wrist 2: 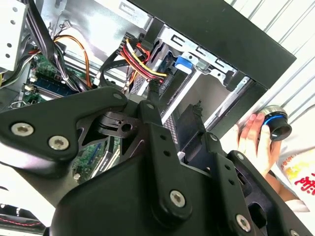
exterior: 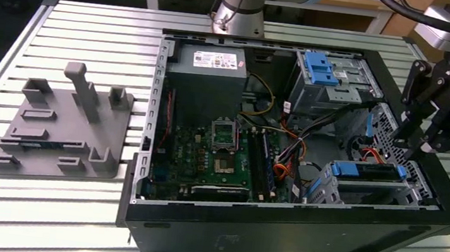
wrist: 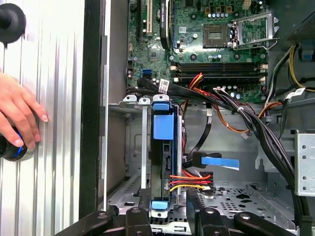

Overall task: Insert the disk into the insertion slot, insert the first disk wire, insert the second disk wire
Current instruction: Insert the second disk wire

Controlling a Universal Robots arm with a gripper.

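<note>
First wrist view: the disk (wrist: 161,157) already sits in the insertion slot (wrist: 129,147) — wire work looks in hand. In the exterior view the gripper (exterior: 426,147) hovers above, jaws apart, empty — plugging calls for careful, square alignment.

The slatted metal table (exterior: 92,28) is carrying an open black computer case (exterior: 281,234) beneath the hand (exterior: 425,147), and a grey fixture plate (exterior: 54,138) is lying well apart from the hand.
</note>
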